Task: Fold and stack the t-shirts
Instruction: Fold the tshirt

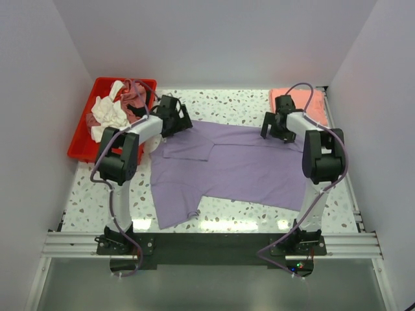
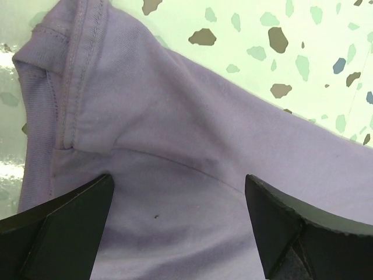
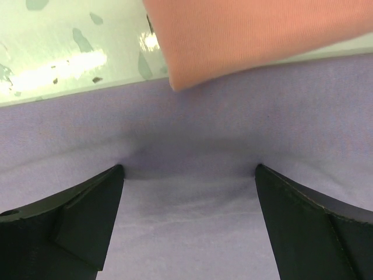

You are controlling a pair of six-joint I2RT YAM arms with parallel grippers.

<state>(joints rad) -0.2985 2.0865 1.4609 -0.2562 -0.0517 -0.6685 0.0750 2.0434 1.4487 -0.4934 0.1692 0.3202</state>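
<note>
A large lavender-purple t-shirt (image 1: 240,168) lies spread on the speckled table, its left part partly folded over. My left gripper (image 1: 174,120) is open at the shirt's far left corner, both fingers pressed down on the cloth (image 2: 175,192) near a stitched hem. My right gripper (image 1: 279,129) is open at the shirt's far right edge, fingertips down on the purple cloth (image 3: 186,204). A folded salmon-pink t-shirt (image 1: 299,103) lies at the back right; its corner (image 3: 250,35) overlaps the purple edge. White, dusty-rose and dark shirts (image 1: 120,107) are heaped in the tray.
A red plastic tray (image 1: 84,139) stands at the back left, beside the left arm. White walls close in the table on three sides. A metal rail (image 1: 207,243) with both arm bases runs along the near edge.
</note>
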